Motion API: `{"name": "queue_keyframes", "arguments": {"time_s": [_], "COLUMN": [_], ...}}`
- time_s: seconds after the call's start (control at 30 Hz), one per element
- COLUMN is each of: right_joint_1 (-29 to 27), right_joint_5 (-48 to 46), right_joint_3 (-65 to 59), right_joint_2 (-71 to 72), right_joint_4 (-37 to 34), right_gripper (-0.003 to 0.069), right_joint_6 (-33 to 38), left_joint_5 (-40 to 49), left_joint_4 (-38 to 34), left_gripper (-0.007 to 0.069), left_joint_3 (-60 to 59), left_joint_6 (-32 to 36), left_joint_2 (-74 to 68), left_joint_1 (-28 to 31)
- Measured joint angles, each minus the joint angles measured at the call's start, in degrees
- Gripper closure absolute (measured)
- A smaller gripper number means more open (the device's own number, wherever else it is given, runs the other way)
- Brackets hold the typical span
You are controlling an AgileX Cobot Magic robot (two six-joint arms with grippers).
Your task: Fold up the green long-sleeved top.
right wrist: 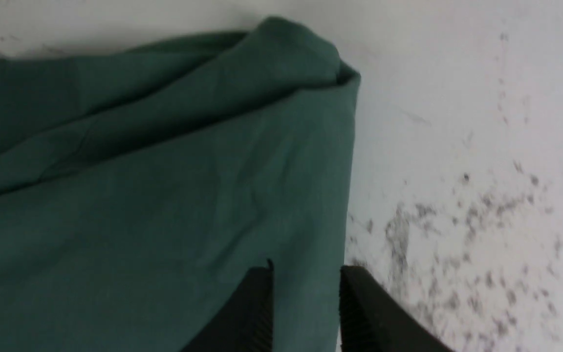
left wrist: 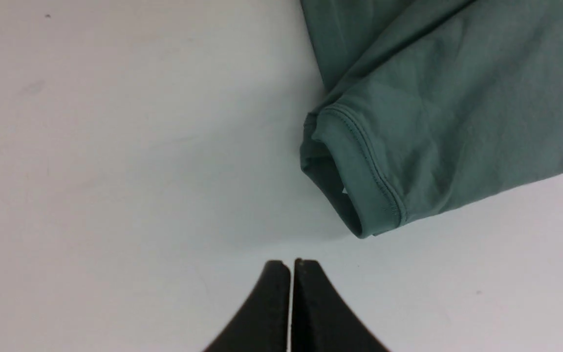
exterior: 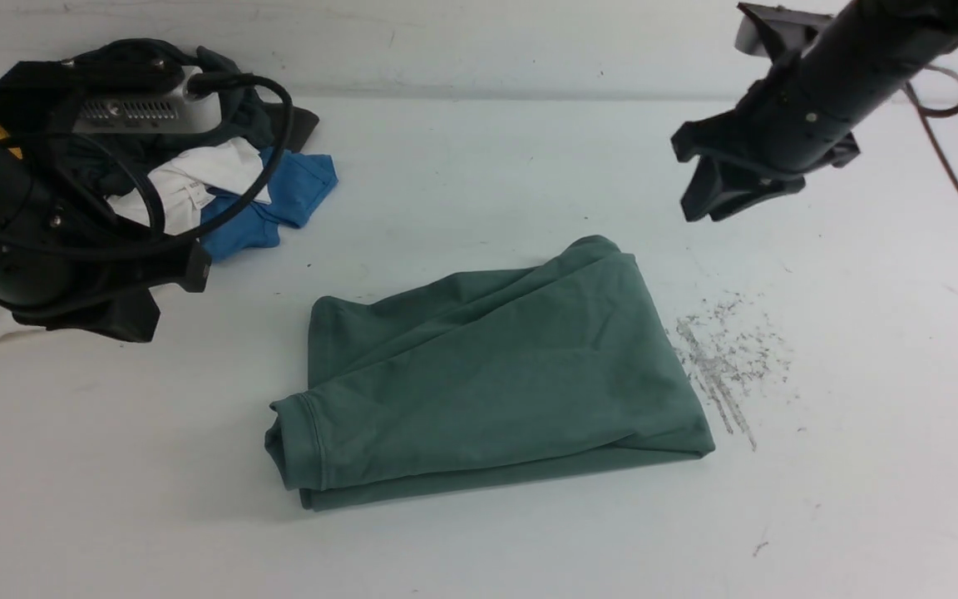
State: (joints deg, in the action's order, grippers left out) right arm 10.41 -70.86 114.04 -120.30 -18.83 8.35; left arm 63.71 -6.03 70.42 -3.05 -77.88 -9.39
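"Starting with the white bench (exterior: 479, 150), what sits on it?" Mira asks.

"The green long-sleeved top (exterior: 487, 366) lies in the middle, folded into a compact, roughly rectangular bundle of several layers," says Tomas. "A pile of other garments (exterior: 229, 175), with a blue one (exterior: 296, 191) among them, lies at the far left, well apart from it. Grey scuff marks (exterior: 724, 358) speckle the bench just beside the top's right edge."

"And the arms?"

"Neither touches the cloth. The right pincer (right wrist: 305, 270) hangs raised near the top's right edge with its jaws parted and nothing between them. The left pincer (left wrist: 291, 266) hovers over bare bench near the top's left corner. Its jaws are pressed together and empty."

"So which step is this?"

"I'd judge the folding is as good as finished. No sleeve trails loose, and the stitched band (left wrist: 359, 171) at the left corner sits on the stack. This looks like the stage of reaching for a new grip."

"What does the next move call for?"

"Probably that the right arm goes back down to the top's right edge and closes on the cloth. If tidying is wanted, the far edge, where a ridge of cloth bulges, could take a light press."
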Motion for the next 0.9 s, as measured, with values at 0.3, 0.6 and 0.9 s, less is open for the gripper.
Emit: {"name": "queue_keyframes", "arguments": {"time_s": [0.3,0.6,0.9], "right_joint_1": [3.48,6.85,6.79], "right_joint_5": [0.01,0.07,0.47], "right_joint_3": [-5.60,-7.04,-7.04], "right_joint_2": [-4.29,-5.65,-10.03], "right_joint_4": [3.91,12.90,5.70], "right_gripper": [0.0306,0.0286,0.0205], "right_joint_6": [-3.51,-4.87,-5.01], "left_joint_5": [2.34,2.41,2.80], "left_joint_4": [-0.26,-1.17,-1.35], "left_gripper": [0.0628,0.0628,0.0628], "left_joint_3": [0.00,0.00,0.00], "left_joint_6": [1.05,1.20,1.72], "left_joint_2": [0.00,0.00,0.00], "left_joint_1": [0.00,0.00,0.00]}}
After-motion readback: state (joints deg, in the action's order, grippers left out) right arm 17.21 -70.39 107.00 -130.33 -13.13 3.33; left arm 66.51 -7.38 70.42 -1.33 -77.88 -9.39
